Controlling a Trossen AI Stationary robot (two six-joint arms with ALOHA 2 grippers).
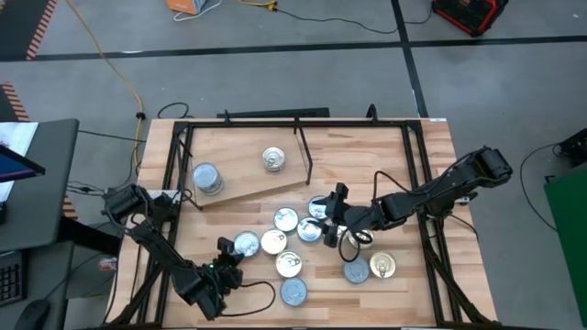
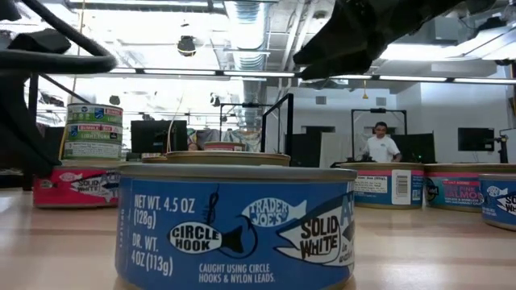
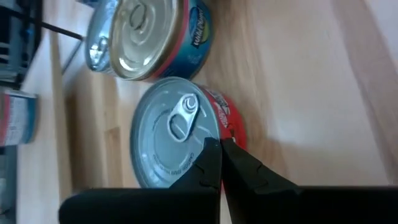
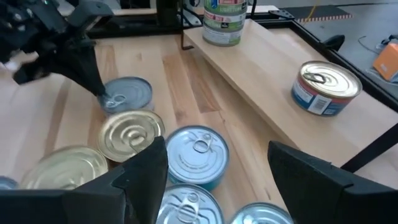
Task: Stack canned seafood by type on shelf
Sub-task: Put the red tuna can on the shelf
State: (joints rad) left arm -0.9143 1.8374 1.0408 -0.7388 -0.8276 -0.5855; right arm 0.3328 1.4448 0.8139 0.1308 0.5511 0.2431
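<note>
Mid-sort: we're lining up the right end effector (image 4: 211,171) on a loose tin.

Right end effector w/ fingers apart, still well above the silver-lid tin (image 4: 198,154) beside the shelf (image 1: 248,179)'s near edge; next we drop, clamp it, lift over that edge. Shelf already has a tin stack (image 1: 208,178) & one single tin (image 1: 273,159), w/ room between. Black rod (image 1: 303,147) at the shelf edge needs clearance. Left end effector (image 3: 219,163), fingers together, tips on the red-label tin (image 3: 180,134), further from the shelf.
</note>
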